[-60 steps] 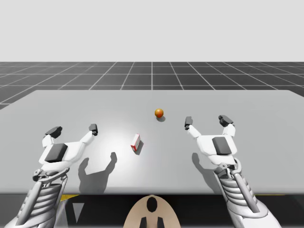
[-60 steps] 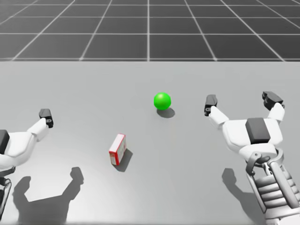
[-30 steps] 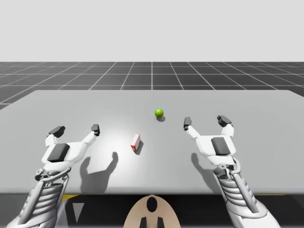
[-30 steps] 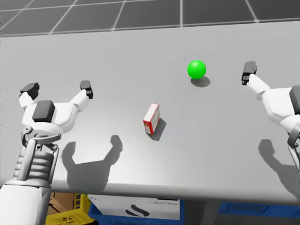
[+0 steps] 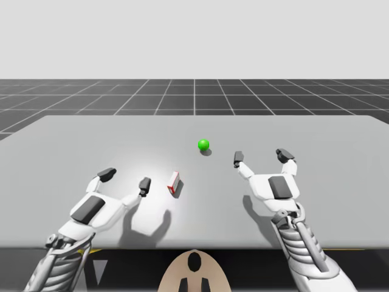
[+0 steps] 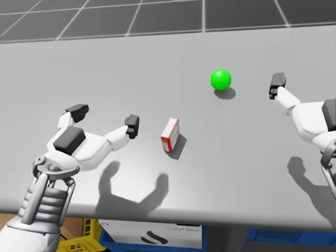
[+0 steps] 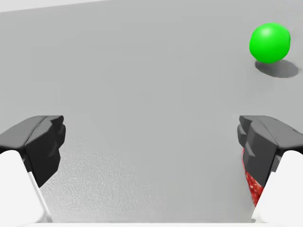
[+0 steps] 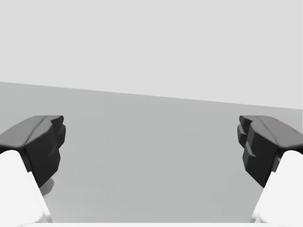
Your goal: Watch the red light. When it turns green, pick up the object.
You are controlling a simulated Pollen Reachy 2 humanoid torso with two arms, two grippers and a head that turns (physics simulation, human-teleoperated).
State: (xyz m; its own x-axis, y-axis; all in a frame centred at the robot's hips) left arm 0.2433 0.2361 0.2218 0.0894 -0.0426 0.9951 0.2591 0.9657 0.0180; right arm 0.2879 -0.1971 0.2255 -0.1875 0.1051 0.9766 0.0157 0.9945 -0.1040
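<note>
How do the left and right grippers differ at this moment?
The left gripper is next to the box, one finger close by it; the right gripper is well away from it, nearer the green light. The left slants inward; the right faces almost straight across the table. Both are open, holding nothing.

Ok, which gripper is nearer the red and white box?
Left. My left gripper hovers close beside the box; my right gripper sits far off on its other side.
</note>
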